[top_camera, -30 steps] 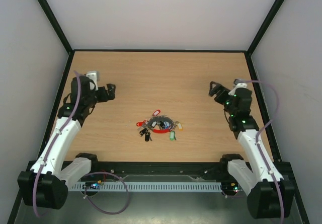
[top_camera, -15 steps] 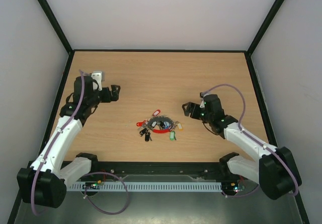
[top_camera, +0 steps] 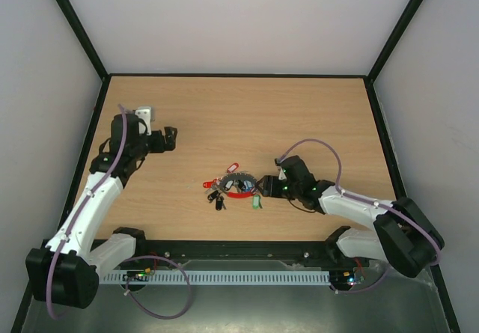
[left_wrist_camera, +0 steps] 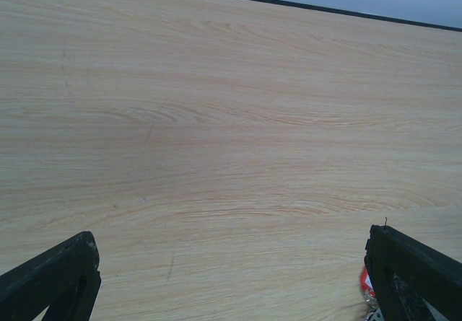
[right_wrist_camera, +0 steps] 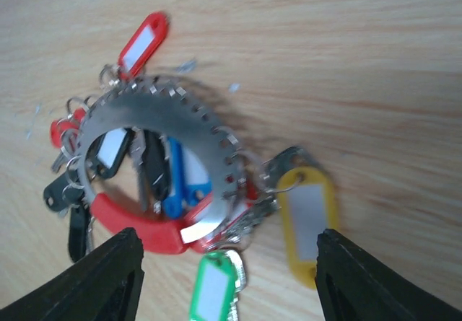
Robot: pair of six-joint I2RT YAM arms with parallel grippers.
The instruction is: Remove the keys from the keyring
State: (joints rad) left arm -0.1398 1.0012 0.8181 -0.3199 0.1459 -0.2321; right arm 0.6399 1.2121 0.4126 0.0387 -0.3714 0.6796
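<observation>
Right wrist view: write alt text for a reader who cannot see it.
A silvery notched keyring with a red sleeve lies flat on a wooden table, crowded with keys bearing red, blue, black, green and yellow tags. The right tool, open, hangs over it, its fingers at the picture's lower corners.

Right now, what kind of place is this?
Probably a robot test booth: a light wooden table boxed in by plain white walls, a white-and-black left robot arm and right robot arm mounted at its near edge, and a silvery toothed keyring with coloured key tags.
</observation>
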